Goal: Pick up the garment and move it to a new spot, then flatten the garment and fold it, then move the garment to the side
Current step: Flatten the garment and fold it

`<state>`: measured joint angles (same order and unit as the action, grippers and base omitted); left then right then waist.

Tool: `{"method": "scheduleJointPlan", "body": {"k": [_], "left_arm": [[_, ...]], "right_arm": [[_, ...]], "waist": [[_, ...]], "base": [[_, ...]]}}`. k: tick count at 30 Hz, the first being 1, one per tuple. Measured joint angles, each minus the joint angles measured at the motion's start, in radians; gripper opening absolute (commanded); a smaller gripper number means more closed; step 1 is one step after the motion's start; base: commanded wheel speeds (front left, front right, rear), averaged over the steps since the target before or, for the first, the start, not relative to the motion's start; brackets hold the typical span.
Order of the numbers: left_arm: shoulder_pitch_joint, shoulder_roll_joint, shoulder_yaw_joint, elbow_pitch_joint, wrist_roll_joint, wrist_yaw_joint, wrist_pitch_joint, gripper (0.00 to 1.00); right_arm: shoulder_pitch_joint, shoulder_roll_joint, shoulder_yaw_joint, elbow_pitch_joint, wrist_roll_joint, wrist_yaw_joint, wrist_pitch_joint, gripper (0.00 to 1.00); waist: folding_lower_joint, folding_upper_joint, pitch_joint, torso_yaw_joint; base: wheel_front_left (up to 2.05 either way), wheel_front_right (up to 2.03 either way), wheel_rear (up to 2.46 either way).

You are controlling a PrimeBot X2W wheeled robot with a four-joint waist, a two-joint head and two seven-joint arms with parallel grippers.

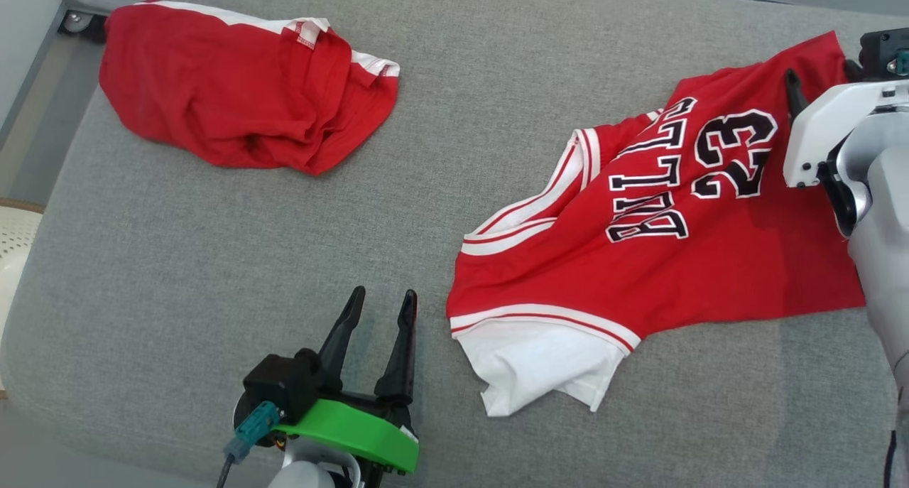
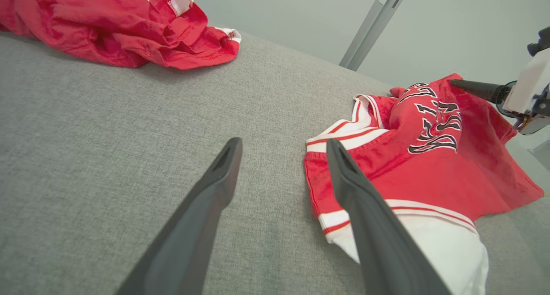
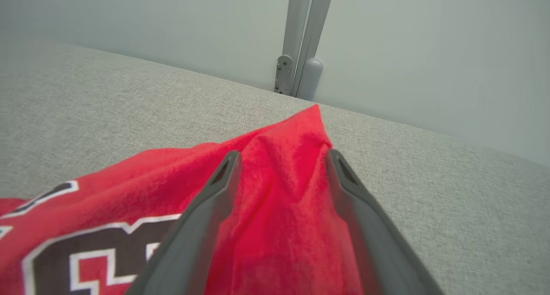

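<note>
garment point(image 1: 710, 275): rumpled red jersey on woven grey bench point(image 1: 213, 261), right edge.
right tool point(image 3: 281, 155) splayed astride its corner; left tool point(image 1: 384, 295) open, empty.

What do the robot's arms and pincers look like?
The left pincer and right pincer each have two long, tapering dark-grey fingers. Behind the left sits a black block, a green bracket and a teal connector with a dark cable. The right wrist has a white housing on a pale grey forearm.
</note>
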<state>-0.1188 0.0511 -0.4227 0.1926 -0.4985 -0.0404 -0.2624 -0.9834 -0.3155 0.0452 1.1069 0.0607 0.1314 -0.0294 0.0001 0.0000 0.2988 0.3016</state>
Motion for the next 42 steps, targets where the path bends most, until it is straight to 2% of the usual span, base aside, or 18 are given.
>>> {"method": "scheduleJointPlan", "body": {"k": [6, 10, 14, 19, 29, 30, 31, 32, 33, 34, 42], "left_arm": [[-0.012, -0.002, -0.032, 0.066, -0.002, -0.004, 0.002, 1.0], [-0.034, -0.001, -0.033, 0.124, -0.011, -0.004, 0.021, 1.0], [-0.037, 0.007, -0.028, 0.177, -0.017, -0.002, 0.037, 1.0], [-0.038, 0.02, -0.017, 0.229, -0.027, 0.005, 0.043, 1.0], [-0.066, 0.049, 0.017, 0.351, -0.053, 0.03, 0.059, 1.0], [-0.07, 0.052, 0.019, 0.362, -0.054, 0.031, 0.06, 0.91], [-0.073, 0.053, 0.02, 0.37, -0.054, 0.032, 0.061, 0.56], [-0.077, 0.054, 0.018, 0.379, -0.054, 0.033, 0.068, 0.36], [-0.081, 0.054, 0.016, 0.385, -0.054, 0.033, 0.068, 0.09], [-0.084, 0.054, 0.014, 0.39, -0.054, 0.032, 0.068, 0.0], [-0.136, 0.071, 0.021, 0.38, -0.038, 0.042, 0.039, 0.0]], "right_arm": [[0.037, 0.045, 0.02, -0.04, 0.027, 0.0, -0.163, 1.0], [0.095, 0.075, 0.029, -0.123, 0.063, 0.0, -0.219, 1.0], [0.2, 0.106, 0.038, -0.269, 0.099, 0.0, -0.231, 1.0], [0.393, 0.114, 0.002, -0.532, 0.114, 0.0, -0.233, 1.0], [0.759, 0.225, -0.03, -0.897, 0.102, 0.0, -0.215, 1.0], [0.78, 0.232, -0.028, -0.921, 0.101, 0.0, -0.206, 1.0], [0.799, 0.239, -0.026, -0.943, 0.101, 0.0, -0.198, 1.0], [0.818, 0.243, -0.024, -0.968, 0.101, 0.0, -0.189, 1.0], [0.832, 0.246, -0.025, -0.988, 0.101, 0.0, -0.184, 1.0], [0.842, 0.248, -0.024, -1.006, 0.101, 0.0, -0.178, 1.0], [0.881, 0.262, -0.024, -1.096, 0.097, 0.0, -0.143, 1.0]], "waist": [[0.0, 0.0, -0.026, -0.06], [0.0, 0.0, -0.052, -0.112], [0.0, 0.0, -0.078, -0.168], [-0.0001, 0.0, -0.109, -0.234], [-0.0001, 0.0, -0.15, -0.321], [-0.0001, 0.0, -0.151, -0.328], [-0.0001, 0.0, -0.152, -0.335], [-0.0001, 0.0001, -0.153, -0.342], [-0.0001, 0.0, -0.153, -0.348], [-0.0001, 0.0, -0.153, -0.352], [-0.0001, 0.0, -0.143, -0.372]], "base": [[0.0, 0.0, 0.0], [0.0, 0.0, 0.0], [0.0, 0.0, 0.0], [0.0, 0.0, 0.0], [0.0, 0.0, 0.0], [0.0, 0.0, 0.0], [0.0, 0.0, 0.0], [0.0, 0.0, 0.0], [0.0, 0.0, 0.0], [0.0, 0.0, 0.0], [0.0, 0.0, 0.0]]}}
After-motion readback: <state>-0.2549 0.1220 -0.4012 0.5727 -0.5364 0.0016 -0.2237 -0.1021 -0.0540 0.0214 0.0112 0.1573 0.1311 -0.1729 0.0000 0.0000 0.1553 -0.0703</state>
